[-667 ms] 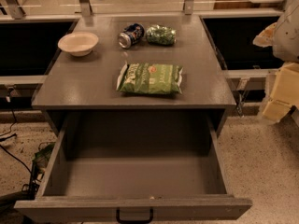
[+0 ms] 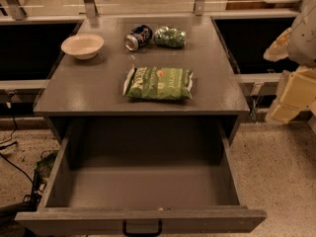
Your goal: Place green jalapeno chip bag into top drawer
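The green jalapeno chip bag (image 2: 158,83) lies flat on the grey cabinet top (image 2: 74,93), near its front edge, with its white lettering facing up. Below it the top drawer (image 2: 143,181) is pulled fully open and its inside is bare; its black handle (image 2: 142,228) is at the bottom edge of the view. My gripper (image 2: 292,95) shows as cream-coloured parts at the right edge, beside the cabinet's right side and well apart from the bag. It holds nothing that I can see.
At the back of the cabinet top are a white bowl (image 2: 82,45), a tipped drink can (image 2: 138,37) and a small wrinkly green packet (image 2: 170,37). Dark open bays flank the cabinet. Cables lie on the floor at the left (image 2: 12,152).
The gripper at the right edge has started to close. The bag, the drawer and the other objects have not moved.
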